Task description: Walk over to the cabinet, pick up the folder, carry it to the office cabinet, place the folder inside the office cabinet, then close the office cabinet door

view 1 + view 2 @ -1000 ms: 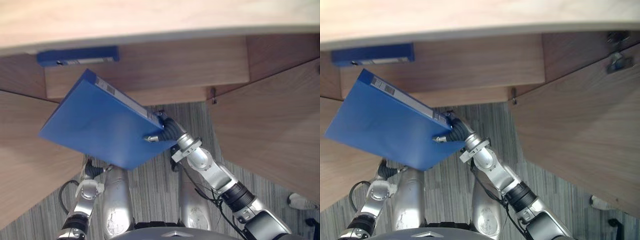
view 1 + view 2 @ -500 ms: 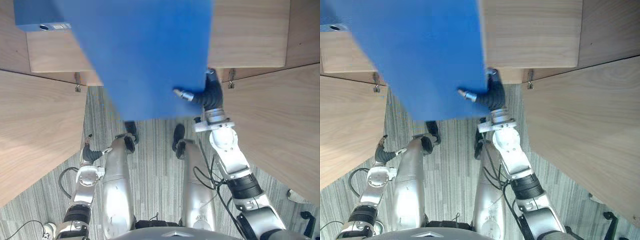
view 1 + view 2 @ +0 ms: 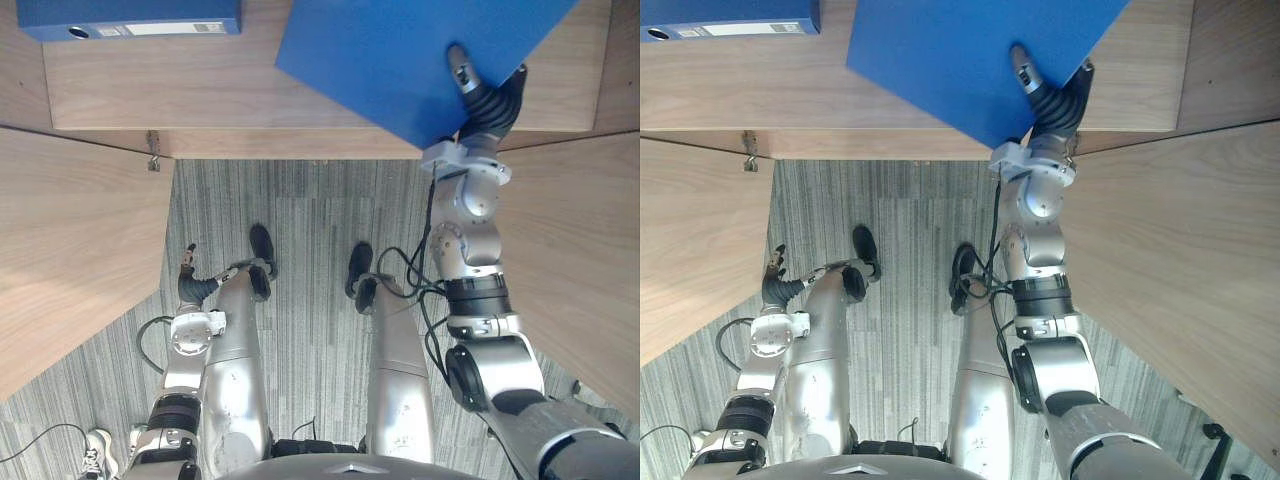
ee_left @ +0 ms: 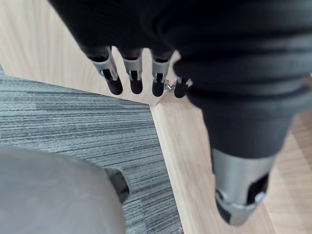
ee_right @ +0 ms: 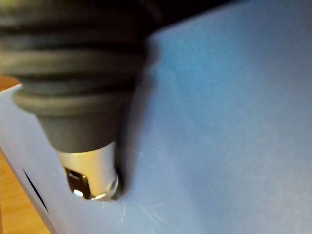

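The blue folder (image 3: 385, 45) is in the right hand (image 3: 490, 100), held up on the far right side of the scene, in front of the open office cabinet (image 3: 330, 145). It is tilted, with one corner pointing near and down. The hand pinches it near that corner: the thumb (image 3: 460, 70) lies flat on the face turned to the camera and the dark ribbed cover sits at the folder's right edge. The right wrist view shows the same thumb (image 5: 92, 170) pressed onto the blue surface, while the fingers are hidden behind the folder. Whether the folder touches the wooden shelf (image 3: 200, 95) behind it cannot be told.

A second blue folder (image 3: 130, 15) lies on its side at the far left of that shelf, well apart from the held one. Both doors stand open – the left door (image 3: 70, 250) and the right door (image 3: 585, 270) – with grey striped carpet (image 3: 310, 230) between them.

The left hand (image 3: 187, 288) hangs low on the near left (beside the left door), its fingers (image 4: 135, 80) straight and loose, holding nothing.
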Robot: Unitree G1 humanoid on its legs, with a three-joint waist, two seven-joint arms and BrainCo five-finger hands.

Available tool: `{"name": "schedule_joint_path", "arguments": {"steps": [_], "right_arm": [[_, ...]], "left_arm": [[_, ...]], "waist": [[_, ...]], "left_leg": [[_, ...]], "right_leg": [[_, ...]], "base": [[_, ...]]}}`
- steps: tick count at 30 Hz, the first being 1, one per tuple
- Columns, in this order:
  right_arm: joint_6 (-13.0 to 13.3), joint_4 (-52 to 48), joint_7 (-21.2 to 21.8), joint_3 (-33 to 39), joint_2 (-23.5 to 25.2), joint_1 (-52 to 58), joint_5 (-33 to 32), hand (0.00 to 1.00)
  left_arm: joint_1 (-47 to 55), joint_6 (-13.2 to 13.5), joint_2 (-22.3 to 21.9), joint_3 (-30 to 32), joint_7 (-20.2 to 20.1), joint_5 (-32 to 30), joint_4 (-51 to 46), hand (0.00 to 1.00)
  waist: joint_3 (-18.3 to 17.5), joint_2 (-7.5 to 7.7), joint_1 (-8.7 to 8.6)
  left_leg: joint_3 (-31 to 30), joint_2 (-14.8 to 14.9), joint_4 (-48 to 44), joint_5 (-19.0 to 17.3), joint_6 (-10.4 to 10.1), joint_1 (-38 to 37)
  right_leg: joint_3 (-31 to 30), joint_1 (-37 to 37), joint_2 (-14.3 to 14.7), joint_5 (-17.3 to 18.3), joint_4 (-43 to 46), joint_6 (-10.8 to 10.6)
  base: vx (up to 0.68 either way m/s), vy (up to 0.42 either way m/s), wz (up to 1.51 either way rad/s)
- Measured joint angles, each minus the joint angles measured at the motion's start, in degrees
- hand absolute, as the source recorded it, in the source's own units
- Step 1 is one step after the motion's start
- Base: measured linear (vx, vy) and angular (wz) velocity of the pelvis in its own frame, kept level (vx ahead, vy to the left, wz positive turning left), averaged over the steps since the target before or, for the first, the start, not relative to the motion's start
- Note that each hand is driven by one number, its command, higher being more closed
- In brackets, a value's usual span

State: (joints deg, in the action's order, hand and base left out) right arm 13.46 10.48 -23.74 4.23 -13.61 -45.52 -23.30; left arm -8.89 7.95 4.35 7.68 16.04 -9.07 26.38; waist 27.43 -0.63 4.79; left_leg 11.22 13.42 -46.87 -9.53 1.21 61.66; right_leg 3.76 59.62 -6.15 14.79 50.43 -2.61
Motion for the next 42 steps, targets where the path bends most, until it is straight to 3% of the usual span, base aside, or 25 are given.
{"name": "schedule_joint_path", "arguments": {"steps": [12, 22, 23, 30, 42], "right_arm": [[-2.48, 11.75, -5.28, 5.45, 1.86, -10.98, -10.21, 1.00], [-0.69, 18.81, -6.21, 8.16, 1.60, -20.78, -23.85, 1.00], [-0.49, 19.09, -6.78, 8.17, 1.61, -21.12, -24.65, 0.00], [1.55, 19.83, -9.24, 7.99, 2.49, -22.48, -29.15, 0.00], [1.30, 22.40, -9.10, 6.37, 4.43, -22.70, -29.07, 0.00]], "left_arm": [[-3.90, -0.21, -0.93, 0.09, 1.33, 1.60, 1.25, 0.00], [-6.47, -1.13, -0.92, 1.10, 3.81, 2.79, 1.73, 0.00], [-6.47, -1.30, -0.94, 1.10, 3.89, 2.88, 1.79, 0.00], [-6.48, -2.52, -1.59, 0.93, 4.90, 3.27, 2.41, 0.00], [-6.64, -2.91, -3.89, -1.17, 5.01, 3.34, 3.48, 0.00]], "waist": [[-0.13, -0.22, 0.25], [-0.25, -0.38, 0.40], [-0.35, -0.48, 0.40], [-1.96, -1.41, 0.48], [-3.44, -1.87, 1.12]], "left_leg": [[-2.57, 0.07, -3.20, 0.08, -0.09, 4.47], [-3.69, 0.40, -6.93, -0.52, -0.69, 8.33], [-3.69, 0.40, -6.91, -0.51, -0.69, 8.41], [-4.08, 0.46, -6.70, -0.05, 0.00, 9.38], [-3.37, 0.39, -3.59, 1.16, -0.47, 7.25]], "right_leg": [[1.79, 3.17, -0.21, 1.30, 3.58, 0.95], [1.93, 6.63, -0.40, 1.97, 7.21, 1.43], [1.98, 6.63, -0.40, 1.90, 7.04, 1.44], [2.71, 6.88, -0.40, 0.99, 6.06, 1.15], [2.62, 5.68, -0.16, 0.26, 3.99, 1.60]], "base": [[-0.01, -0.031, 0.05], [-0.05, -0.022, 0.00], [-0.03, -0.016, -0.03], [0.00, -0.001, 0.00], [0.00, 0.000, 0.00]]}}
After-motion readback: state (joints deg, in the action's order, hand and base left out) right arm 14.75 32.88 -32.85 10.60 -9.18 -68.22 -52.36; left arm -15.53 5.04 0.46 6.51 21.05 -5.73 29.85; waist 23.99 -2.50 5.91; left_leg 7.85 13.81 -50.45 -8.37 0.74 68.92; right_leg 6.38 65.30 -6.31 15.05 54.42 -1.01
